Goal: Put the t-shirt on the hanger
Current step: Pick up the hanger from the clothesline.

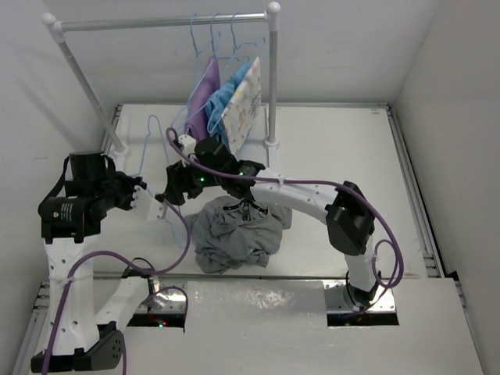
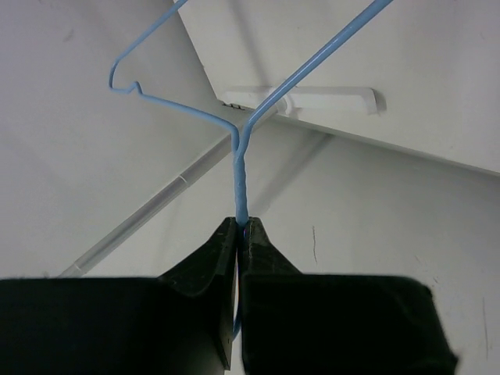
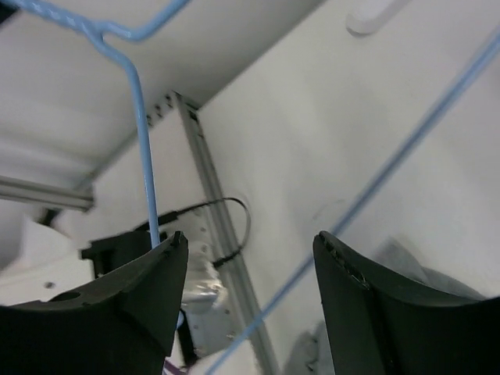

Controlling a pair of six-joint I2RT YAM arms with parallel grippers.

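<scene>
The thin light-blue hanger (image 1: 145,152) hangs in the air at the left of the table. My left gripper (image 1: 143,195) is shut on its twisted neck (image 2: 241,176), with the triangular frame spreading away above the jaws in the left wrist view. My right gripper (image 1: 166,194) is open beside it. In the right wrist view one hanger wire (image 3: 143,156) runs down against the left finger (image 3: 148,289), and another crosses slantwise between the jaws (image 3: 250,242). The grey t-shirt (image 1: 234,230) lies crumpled on the table under the right arm, apart from both grippers.
A white clothes rack (image 1: 272,78) stands at the back. It carries identical hangers with purple, blue and patterned white garments (image 1: 226,98). Its slanted left leg (image 1: 86,86) reaches down near the left arm. Metal rails edge the table, with white walls around it.
</scene>
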